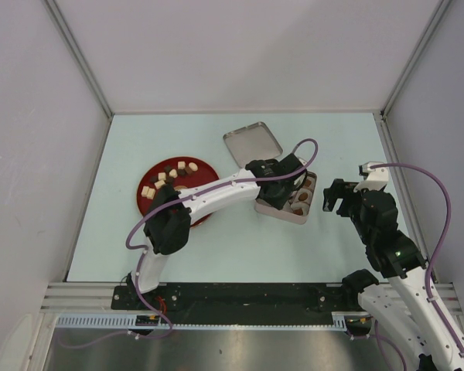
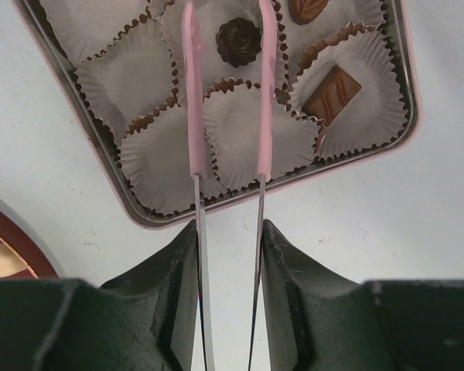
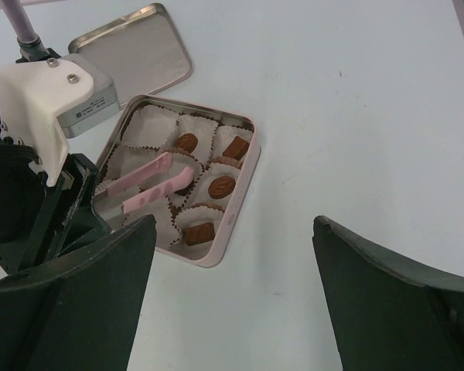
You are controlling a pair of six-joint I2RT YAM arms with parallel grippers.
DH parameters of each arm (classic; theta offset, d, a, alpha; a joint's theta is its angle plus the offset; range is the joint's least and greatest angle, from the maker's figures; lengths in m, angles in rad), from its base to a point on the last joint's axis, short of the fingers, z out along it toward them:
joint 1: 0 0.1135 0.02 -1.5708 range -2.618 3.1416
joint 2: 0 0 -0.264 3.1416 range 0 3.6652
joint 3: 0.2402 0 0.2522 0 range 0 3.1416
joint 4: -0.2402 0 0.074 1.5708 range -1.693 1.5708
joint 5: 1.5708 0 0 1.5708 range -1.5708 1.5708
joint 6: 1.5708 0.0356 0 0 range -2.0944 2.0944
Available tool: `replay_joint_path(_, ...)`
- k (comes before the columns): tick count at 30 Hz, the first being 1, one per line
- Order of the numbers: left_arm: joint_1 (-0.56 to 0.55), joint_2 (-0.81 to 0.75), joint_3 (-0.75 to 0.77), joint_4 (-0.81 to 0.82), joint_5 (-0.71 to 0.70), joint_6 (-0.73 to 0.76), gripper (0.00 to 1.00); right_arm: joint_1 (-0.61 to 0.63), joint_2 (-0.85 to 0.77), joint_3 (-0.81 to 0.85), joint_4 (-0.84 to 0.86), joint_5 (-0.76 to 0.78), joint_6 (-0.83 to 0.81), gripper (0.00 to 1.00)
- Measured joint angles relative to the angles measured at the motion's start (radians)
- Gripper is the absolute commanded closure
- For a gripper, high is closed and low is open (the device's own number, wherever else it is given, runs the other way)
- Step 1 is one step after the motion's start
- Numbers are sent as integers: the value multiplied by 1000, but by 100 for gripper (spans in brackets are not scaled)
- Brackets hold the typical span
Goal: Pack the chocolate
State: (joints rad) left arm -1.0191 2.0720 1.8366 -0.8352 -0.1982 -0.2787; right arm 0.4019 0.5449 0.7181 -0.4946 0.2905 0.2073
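Observation:
Small dark and cream chocolate pieces (image 1: 170,174) lie on the red plate (image 1: 145,202). The square metal tin (image 1: 291,216) holds white paper cups, several with brown pieces (image 3: 222,186). My left gripper (image 1: 282,182) is over the tin, shut on pink-tipped tongs (image 2: 193,116). The tong arms stand apart on either side of a dark round piece (image 2: 238,40) that sits in a cup. I cannot tell whether they touch it. My right gripper (image 1: 334,197) is open and empty, just right of the tin, above bare table (image 3: 232,263).
The tin's lid (image 1: 252,144) lies open side up behind the tin. The left arm stretches across from the plate to the tin. Grey walls enclose the table at the back and both sides.

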Motion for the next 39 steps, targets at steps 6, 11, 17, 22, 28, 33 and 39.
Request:
replay_joint_path(6,0,-11,0,0,-9,-1,64,0,0,0,0,0,0,13)
replay_joint_path(11,8,-63,0,-1,-39,-4,65,0,0,0,0,0,0,13)
replay_joint_path(17,46,-219,-74,2,-92,-29,66,0,0,0,0,0,0,13)
replay_joint_path(22,107,-353,-206,-3,-140,-65,68,0,0,0,1,0,0,13)
replay_joint_path(28,166,-467,-364,-50,-180,-109,69,0,0,0,3,0,0,13)
replay_joint_path(33,200,-554,-479,-82,-200,-140,70,0,0,0,5,-2,0,13)
replay_joint_path(39,256,-653,-602,-121,-212,-185,70,2,1,0,6,-10,0,13)
